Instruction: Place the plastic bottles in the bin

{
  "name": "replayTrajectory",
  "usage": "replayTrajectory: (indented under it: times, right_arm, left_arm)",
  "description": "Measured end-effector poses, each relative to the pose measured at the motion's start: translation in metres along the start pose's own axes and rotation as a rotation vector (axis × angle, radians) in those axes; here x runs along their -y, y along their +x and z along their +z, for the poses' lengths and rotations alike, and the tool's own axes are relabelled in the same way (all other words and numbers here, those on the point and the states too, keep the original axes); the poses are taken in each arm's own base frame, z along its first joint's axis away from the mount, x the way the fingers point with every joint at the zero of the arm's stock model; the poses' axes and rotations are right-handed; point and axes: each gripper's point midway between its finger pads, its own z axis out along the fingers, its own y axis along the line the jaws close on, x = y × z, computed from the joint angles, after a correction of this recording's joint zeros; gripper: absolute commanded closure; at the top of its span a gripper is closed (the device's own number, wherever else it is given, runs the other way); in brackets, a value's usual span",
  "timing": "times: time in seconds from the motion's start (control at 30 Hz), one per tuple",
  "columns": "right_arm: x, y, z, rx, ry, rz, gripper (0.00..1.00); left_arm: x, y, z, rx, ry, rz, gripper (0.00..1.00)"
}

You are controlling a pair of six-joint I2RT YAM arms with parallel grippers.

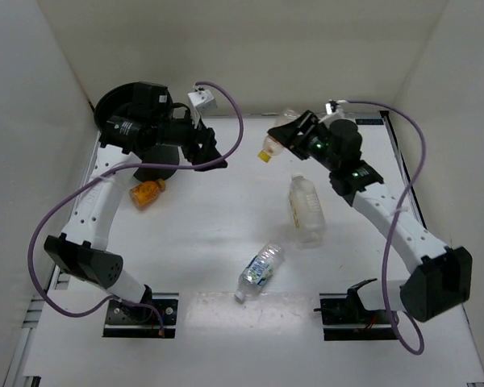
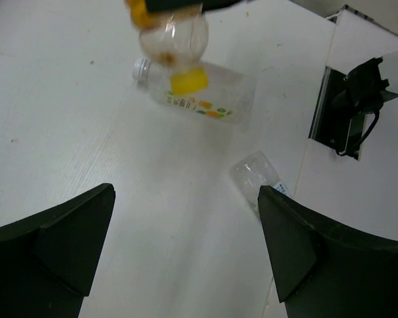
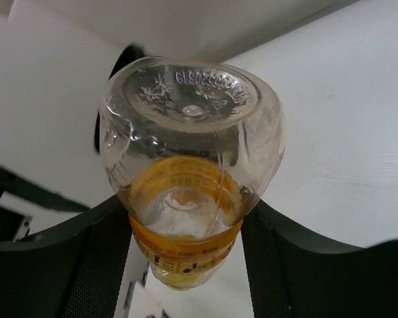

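While the right gripper [image 1: 286,137] sits in the upper middle of the overhead frame, it is clamped on a yellow-capped bottle [image 1: 274,143]. The cap tips down and to the left. In the right wrist view its fingers [image 3: 99,258] press both sides of that bottle [image 3: 189,165], base toward the lens, with an orange label around the lower body.

Over in the upper left corner stands the bin [image 1: 105,109], tight against the white walls [image 1: 48,105] and largely covered by the left arm. The left gripper [image 1: 214,157] pokes out to the right of it, fingers [image 2: 60,238] spread wide with nothing between them.

On the table [image 1: 218,234], an orange bottle [image 1: 145,193] lies just below the bin, near the left edge. A clear bottle [image 1: 306,211] lies right of centre and a labelled bottle [image 1: 260,271] lies low in the middle, angled. Between the held bottle and the bin there is a band of bare white table along the top edge, broken only by the left gripper and its purple cable [image 1: 238,121]. The centre left is bare too.
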Motion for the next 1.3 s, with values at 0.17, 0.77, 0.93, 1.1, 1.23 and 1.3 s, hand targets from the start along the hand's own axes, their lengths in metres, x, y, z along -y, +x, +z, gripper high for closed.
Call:
replayTrajectory:
  times: [0.17, 0.77, 0.93, 1.1, 1.23, 1.3]
  right_arm:
    - [-0.045, 0.046, 0.030, -0.156, -0.156, -0.041, 1.00]
    - [-0.113, 0.086, 0.038, -0.267, -0.406, -0.098, 1.00]
    - [-0.112, 0.083, 0.043, -0.256, -0.401, -0.083, 1.00]
    - [-0.113, 0.084, 0.042, -0.258, -0.402, -0.085, 0.64]
    - [-0.113, 0.082, 0.046, -0.275, -0.381, -0.093, 0.00]
    - [-0.116, 0.072, 0.047, -0.269, -0.374, -0.098, 0.00]
  left_arm:
    - [-0.010, -0.020, 0.021, 0.045, 0.095, -0.037, 0.00]
    - [-0.012, -0.002, 0.039, 0.001, 0.181, -0.168, 0.16]
    - [-0.020, 0.000, 0.035, 0.002, 0.159, -0.184, 0.83]
    - [-0.021, 0.003, 0.031, -0.001, 0.160, -0.195, 0.89]
    - [-0.024, 0.006, 0.028, -0.009, 0.146, -0.201, 0.89]
    - [-0.035, 0.008, 0.024, -0.025, 0.078, -0.200, 0.89]
